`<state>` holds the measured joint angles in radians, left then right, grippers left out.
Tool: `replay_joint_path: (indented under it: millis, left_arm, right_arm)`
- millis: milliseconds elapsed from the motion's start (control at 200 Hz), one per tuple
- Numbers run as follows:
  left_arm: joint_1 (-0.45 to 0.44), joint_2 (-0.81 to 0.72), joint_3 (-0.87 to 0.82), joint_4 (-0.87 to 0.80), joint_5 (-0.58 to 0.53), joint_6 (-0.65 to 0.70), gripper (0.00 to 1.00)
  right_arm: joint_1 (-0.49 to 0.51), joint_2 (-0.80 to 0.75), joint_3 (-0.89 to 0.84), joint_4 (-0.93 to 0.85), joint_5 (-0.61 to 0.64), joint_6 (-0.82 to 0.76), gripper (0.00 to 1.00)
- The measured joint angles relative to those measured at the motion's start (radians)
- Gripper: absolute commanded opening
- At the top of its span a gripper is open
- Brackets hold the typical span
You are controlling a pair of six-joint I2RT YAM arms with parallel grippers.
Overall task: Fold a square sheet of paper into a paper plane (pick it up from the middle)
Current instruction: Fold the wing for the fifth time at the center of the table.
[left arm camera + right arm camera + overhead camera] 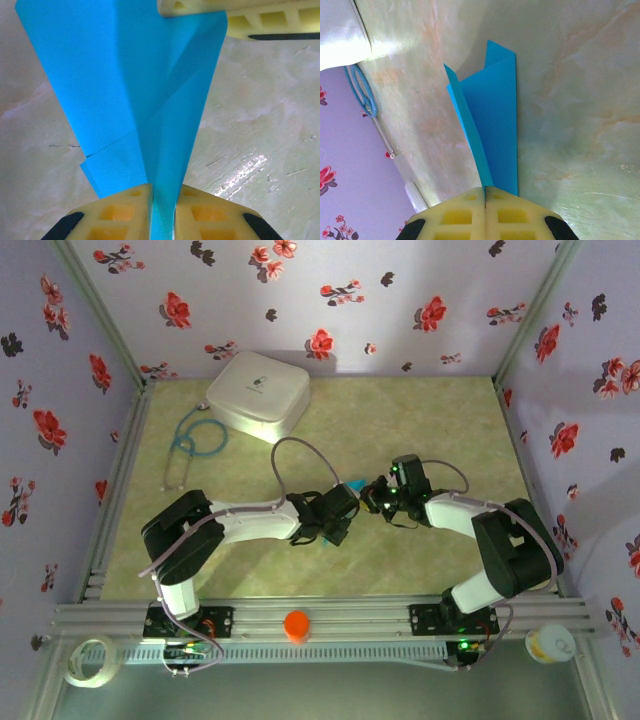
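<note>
tape roll (92, 660): down on the near rail, left of the white rounded box (258, 392) and well apart from it.
stethoscope (190, 445): teal tubing lying flat on the counter (430, 420), just beside the box's left side.
white rounded box: sits at the back of the counter, our marker for everything else.
orange cap (296, 625): on the near rail, on the near side of the box and slightly right of it, well apart.
left hand (162, 192): on the near side of the box and to its right, well apart from it. look at that, fingers squeezed narrow and gripping the blue paper (130, 90), its tapered end running straight into the slit between them.
blue paper: on the near side of the box and to its right, caught between the two hands. already creased, with diagonal fold lines and overlapping layers, narrow at the left hand and widening away from it.
right hand (485, 192): a touch further right of the box than the left hand. fingers pressed tight together, clamping an edge of the blue paper, which fans up and away from them.
small round tub (550, 643): on the near rail, far to the box's right.
</note>
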<state>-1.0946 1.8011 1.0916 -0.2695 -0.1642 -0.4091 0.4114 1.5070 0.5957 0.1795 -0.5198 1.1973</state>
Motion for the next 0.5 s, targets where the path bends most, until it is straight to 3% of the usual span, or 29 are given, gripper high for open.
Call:
replay_joint_path:
  millis: [500]
  left_arm:
    - [0.0,0.0,0.0,0.0,-0.001,-0.001,0.18]
  right_arm:
    - [0.0,0.0,0.0,0.0,0.0,0.0,0.02]
